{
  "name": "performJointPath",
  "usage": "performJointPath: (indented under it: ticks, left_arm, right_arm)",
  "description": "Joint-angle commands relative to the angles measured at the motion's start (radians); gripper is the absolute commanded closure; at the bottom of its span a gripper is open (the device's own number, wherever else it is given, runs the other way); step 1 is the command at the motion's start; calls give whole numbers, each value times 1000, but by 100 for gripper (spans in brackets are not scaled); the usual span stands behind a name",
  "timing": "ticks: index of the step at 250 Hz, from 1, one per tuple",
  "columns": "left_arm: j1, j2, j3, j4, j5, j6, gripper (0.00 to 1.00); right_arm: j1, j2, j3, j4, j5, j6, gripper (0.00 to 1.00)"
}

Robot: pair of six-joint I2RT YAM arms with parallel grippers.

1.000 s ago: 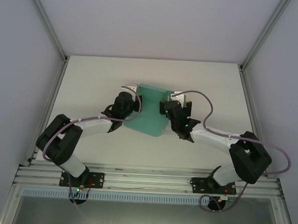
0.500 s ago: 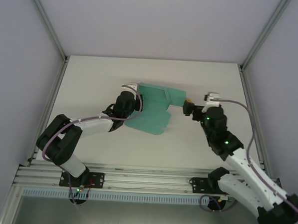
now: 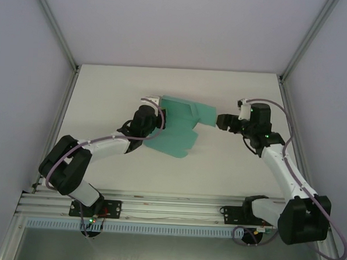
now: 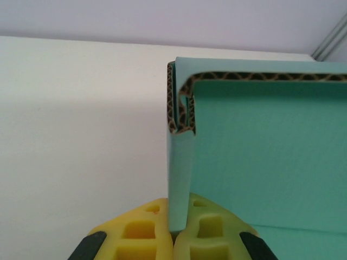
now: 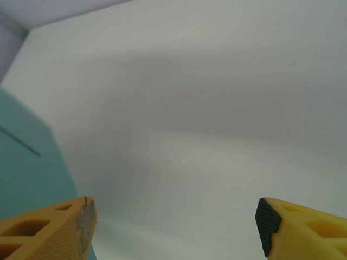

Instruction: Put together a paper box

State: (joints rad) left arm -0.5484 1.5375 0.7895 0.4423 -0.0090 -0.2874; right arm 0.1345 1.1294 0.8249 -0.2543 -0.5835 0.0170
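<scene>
**Top external:** The teal-green paper box [image 3: 182,130], partly folded, lies on the white table [image 3: 105,91] a little back of centre, between the two arms. The left pincer [image 3: 160,119] sits at the box's left edge. The right pincer [image 3: 221,121] hangs just beside the right end of the box's far panel; whether it touches the card cannot be told.

**Left wrist:** The left pincer [image 4: 176,241] is pinching an upright wall of the paper box [image 4: 260,151]. Its yellow fingers [image 4: 143,233] are pressed against either face of the thin card. At the top of that wall the card folds over on itself, showing a brown corrugated cut edge, and a broad teal panel runs off to the right.

**Right wrist:** The right pincer [image 5: 173,227] is spread wide, with nothing between its yellow fingers [image 5: 49,233]. Bare table [image 5: 206,108] lies beyond them. A teal stretch of the paper box [image 5: 21,162] shows at the picture's left edge, close beside the finger on that side.
</scene>
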Motion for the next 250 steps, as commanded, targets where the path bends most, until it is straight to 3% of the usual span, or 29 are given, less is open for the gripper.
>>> performJointPath:
  ticks: [1,42,91,152,190,216,250]
  left_arm:
    - [-7,0,26,-15,2,-4,100]
    - [-8,16,55,-57,-14,0,100]
    - [-7,26,59,-76,-31,8,100]
    - [-7,12,41,-72,-28,15,100]
    - [-7,-14,24,-71,-21,21,100]
    - [-7,-25,12,-56,4,28,100]
    - [-7,-20,24,-68,9,22,100]
  right_arm:
    - [12,-2,28,7,-219,-72,22]
    - [67,18,37,11,-265,-104,25]
    - [81,-42,19,15,-205,-93,22]
    - [46,-128,10,-35,-181,-93,19]
    - [6,-152,15,-71,-80,-65,14]
    - [4,-141,13,-47,-113,-97,11]
    - [8,-72,41,-14,-189,-101,13]
